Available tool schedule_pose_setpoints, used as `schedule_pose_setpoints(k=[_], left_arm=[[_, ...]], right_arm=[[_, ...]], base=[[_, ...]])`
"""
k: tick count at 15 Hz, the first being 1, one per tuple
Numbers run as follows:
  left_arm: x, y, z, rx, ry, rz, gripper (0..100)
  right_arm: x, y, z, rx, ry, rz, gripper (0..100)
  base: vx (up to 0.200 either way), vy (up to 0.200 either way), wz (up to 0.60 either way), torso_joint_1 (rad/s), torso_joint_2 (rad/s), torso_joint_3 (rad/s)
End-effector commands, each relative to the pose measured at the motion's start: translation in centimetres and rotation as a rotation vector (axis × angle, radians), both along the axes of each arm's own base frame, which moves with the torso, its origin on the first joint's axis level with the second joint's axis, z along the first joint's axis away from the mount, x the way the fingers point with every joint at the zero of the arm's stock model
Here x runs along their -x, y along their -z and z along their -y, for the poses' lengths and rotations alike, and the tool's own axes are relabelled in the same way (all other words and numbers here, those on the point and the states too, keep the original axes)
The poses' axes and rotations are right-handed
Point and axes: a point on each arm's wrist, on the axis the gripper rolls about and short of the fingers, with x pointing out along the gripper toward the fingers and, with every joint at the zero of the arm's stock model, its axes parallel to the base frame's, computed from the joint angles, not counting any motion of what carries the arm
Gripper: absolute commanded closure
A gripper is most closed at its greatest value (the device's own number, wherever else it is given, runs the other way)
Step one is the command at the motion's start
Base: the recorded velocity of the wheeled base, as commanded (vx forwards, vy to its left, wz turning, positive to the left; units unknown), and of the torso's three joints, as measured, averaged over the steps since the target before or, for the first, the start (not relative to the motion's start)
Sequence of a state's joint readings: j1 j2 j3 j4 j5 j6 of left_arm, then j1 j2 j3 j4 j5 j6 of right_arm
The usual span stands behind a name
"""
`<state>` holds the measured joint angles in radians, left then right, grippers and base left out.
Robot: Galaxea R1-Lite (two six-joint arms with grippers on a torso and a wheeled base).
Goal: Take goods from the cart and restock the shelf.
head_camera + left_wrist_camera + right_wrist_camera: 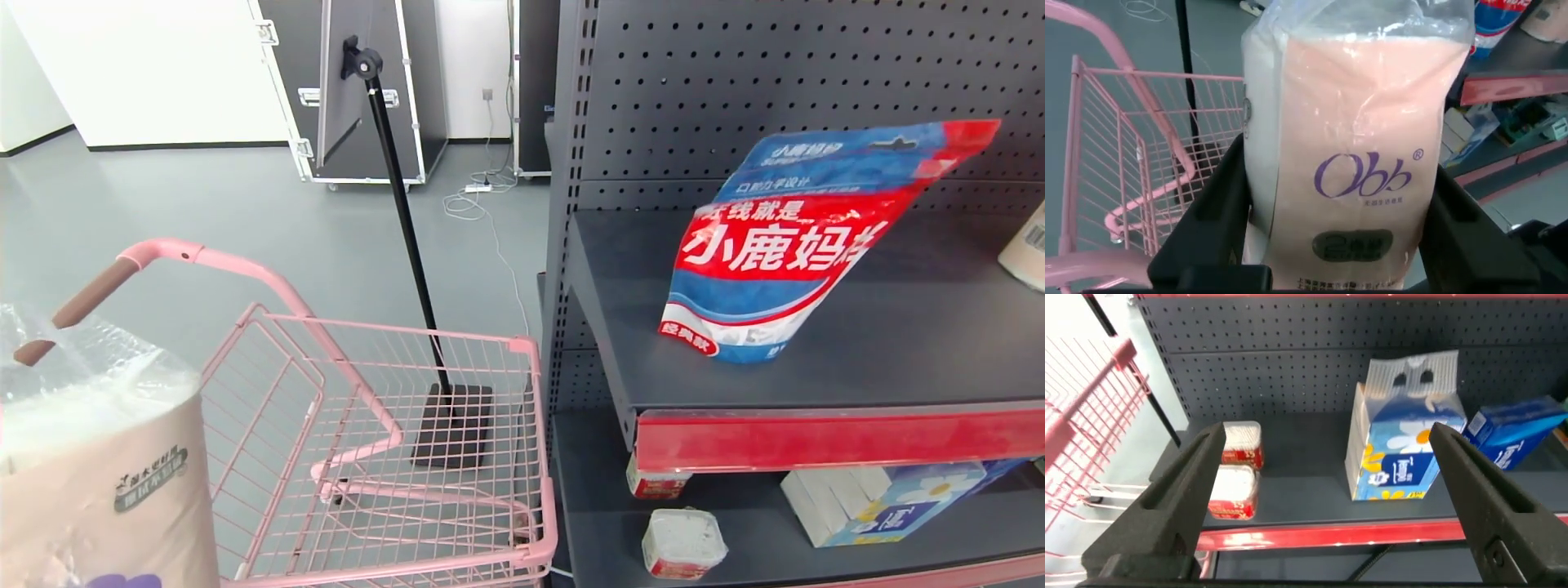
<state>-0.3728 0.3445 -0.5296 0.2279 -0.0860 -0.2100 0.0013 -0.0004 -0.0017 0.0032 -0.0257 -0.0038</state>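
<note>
My left gripper (1339, 159) is shut on a tall pack of paper rolls (1355, 122) in clear and peach wrap, one finger on each side. The same pack (98, 474) stands at the lower left, beside the pink wire cart (392, 328). My right gripper (1327, 433) is open and holds nothing; it faces the lower shelf, where two red-and-white packs (1237, 469) and a blue-and-white tissue pack (1404, 441) stand. On the grey upper shelf board (898, 343) a red-and-blue bag (800, 245) stands clear of the pegboard back.
A black pole (404, 220) on a flat base (453, 425) stands behind the cart. A wrapped roll (1027, 245) sits at the upper shelf's right edge. A blue box (1519, 433) stands beside the tissue pack. Bare board lies left and right of the bag.
</note>
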Motion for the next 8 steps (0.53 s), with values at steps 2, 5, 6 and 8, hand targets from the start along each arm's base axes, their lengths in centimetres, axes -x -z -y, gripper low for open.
schedule_pose_setpoints(k=[2,5,6,8], left_arm=[[0.02,0.10,-0.02,0.001,-0.005,0.003,100],[-0.01,0.09,-0.01,0.002,-0.006,0.001,100],[-0.04,0.08,0.00,0.000,-0.006,0.001,100],[-0.15,-0.04,0.05,-0.001,-0.005,-0.002,100]], right_arm=[[0.00,0.00,0.00,0.001,0.000,0.000,0],[0.00,0.00,0.00,0.001,0.000,0.000,0],[0.00,0.00,0.00,0.001,0.000,0.000,0],[0.00,0.00,0.00,0.001,0.000,0.000,0]], base=[[0.000,0.000,0.00,0.183,-0.54,-0.359],[0.000,0.000,0.00,0.193,-0.57,-0.370],[0.000,0.000,0.00,0.237,-0.61,-0.383],[0.000,0.000,0.00,0.237,-0.60,-0.369]])
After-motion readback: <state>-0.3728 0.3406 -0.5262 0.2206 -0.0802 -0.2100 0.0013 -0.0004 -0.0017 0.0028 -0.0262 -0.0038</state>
